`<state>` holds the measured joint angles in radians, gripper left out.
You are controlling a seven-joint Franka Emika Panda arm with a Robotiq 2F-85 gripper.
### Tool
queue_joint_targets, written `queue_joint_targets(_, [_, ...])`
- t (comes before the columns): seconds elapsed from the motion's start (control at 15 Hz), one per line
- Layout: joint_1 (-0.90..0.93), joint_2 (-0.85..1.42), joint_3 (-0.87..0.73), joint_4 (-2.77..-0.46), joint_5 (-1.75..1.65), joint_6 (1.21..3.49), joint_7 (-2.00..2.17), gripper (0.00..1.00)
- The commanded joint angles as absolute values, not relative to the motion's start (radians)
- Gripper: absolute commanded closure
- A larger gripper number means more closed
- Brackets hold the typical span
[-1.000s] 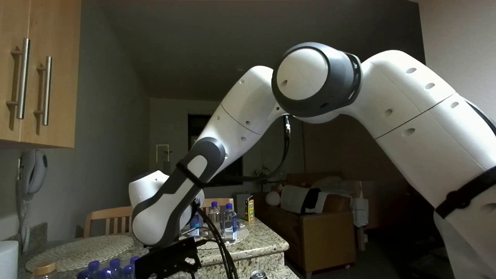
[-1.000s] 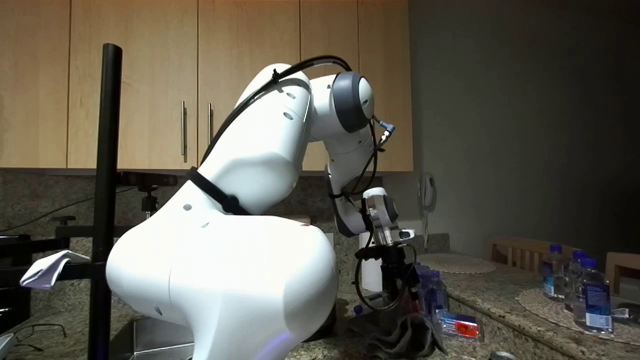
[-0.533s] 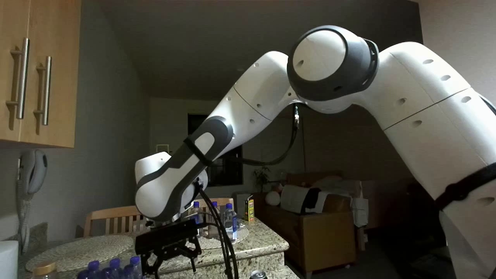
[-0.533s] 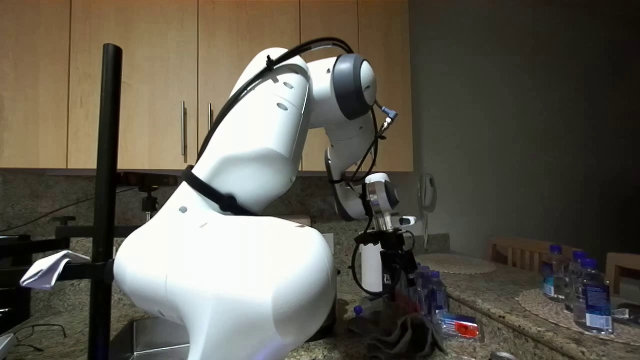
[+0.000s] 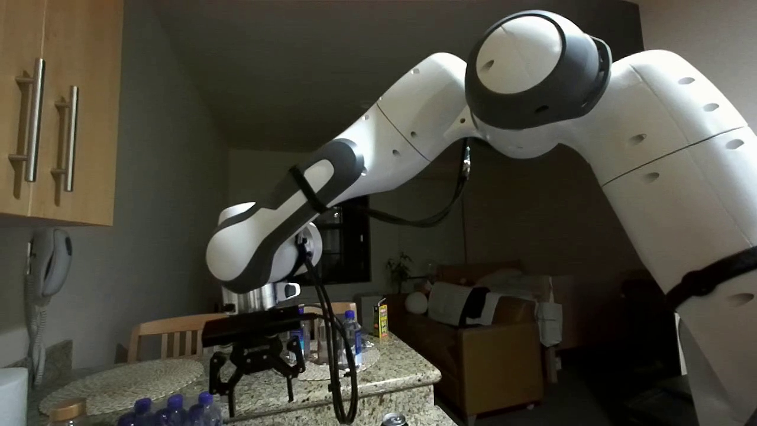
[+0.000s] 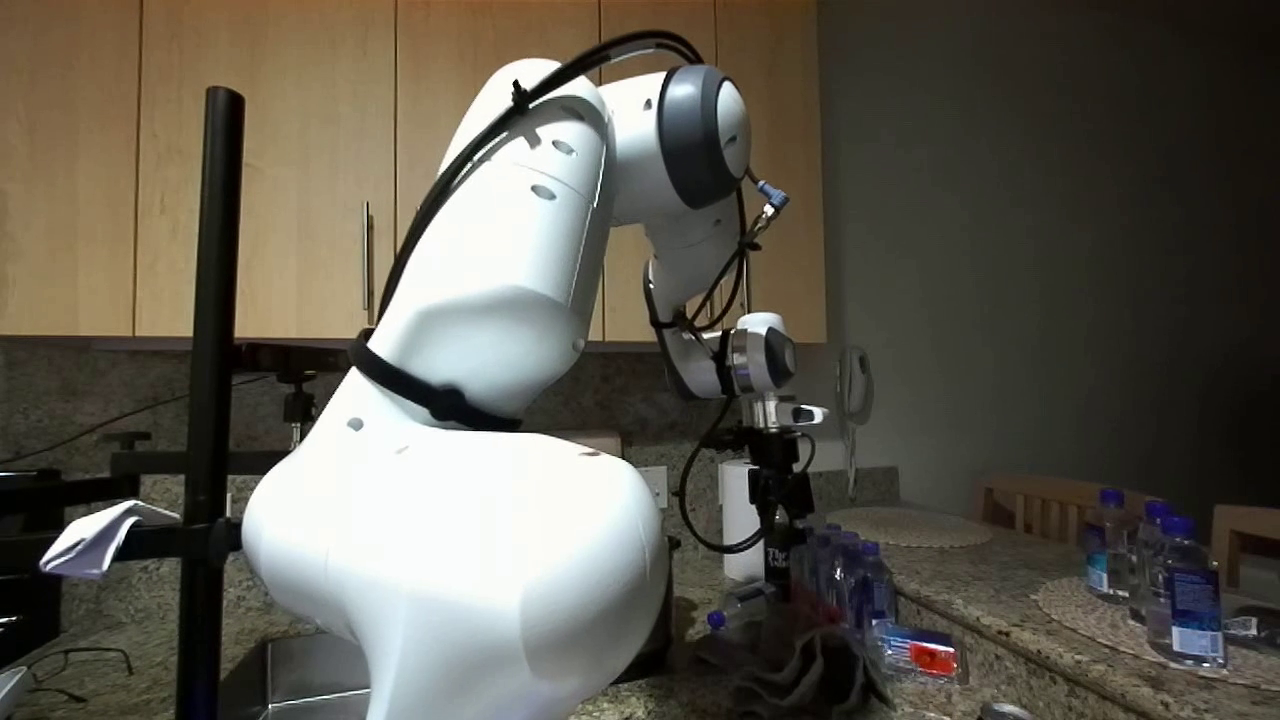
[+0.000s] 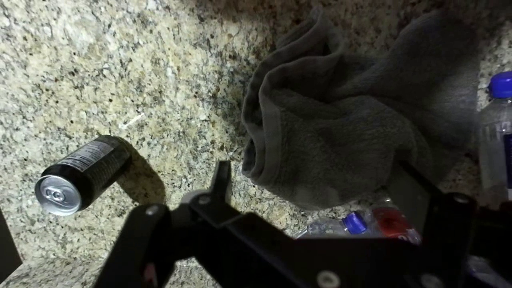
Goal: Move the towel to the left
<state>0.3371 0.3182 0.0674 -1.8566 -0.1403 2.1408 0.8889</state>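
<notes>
The dark grey towel lies crumpled on the granite counter. It shows in an exterior view [image 6: 805,675] and in the wrist view [image 7: 340,132]; it is out of sight in the exterior view with the sofa. My gripper [image 5: 261,401] points down with its fingers spread wide and nothing between them. In the wrist view the gripper [image 7: 314,166] has the towel behind and between its fingertips, with the far finger overlapping it in the picture. In an exterior view the gripper [image 6: 785,520] hangs above the towel, apart from it.
A dark can [image 7: 82,176] is left of the towel in the wrist view. Several blue-capped bottles [image 6: 870,590] and a red-and-blue package [image 6: 920,650] stand close by. A paper roll [image 6: 738,525], a lying bottle [image 6: 740,605] and a raised counter ledge [image 6: 1000,620] are near.
The arm and gripper have risen away from the counter, and the gripper has turned to point more straight down. The open fingers have come into sight. The towel has stayed in place.
</notes>
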Motion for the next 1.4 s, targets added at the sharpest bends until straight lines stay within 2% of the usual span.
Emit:
queue_joint_targets(0.0, [0.3, 0.236, 0.102, -1.93, -0.08, 2.132, 0.839, 0.0])
queue_joint_targets(0.2, [0.285, 0.208, 0.106, -1.984, -0.058, 2.151, 0.842, 0.0])
queue_joint_targets(0.27, [0.303, 0.262, 0.103, -1.909, -0.102, 2.137, 0.886, 0.0])
queue_joint_targets(1.33, [0.303, 0.265, 0.104, -1.909, -0.101, 2.138, 0.885, 0.0])
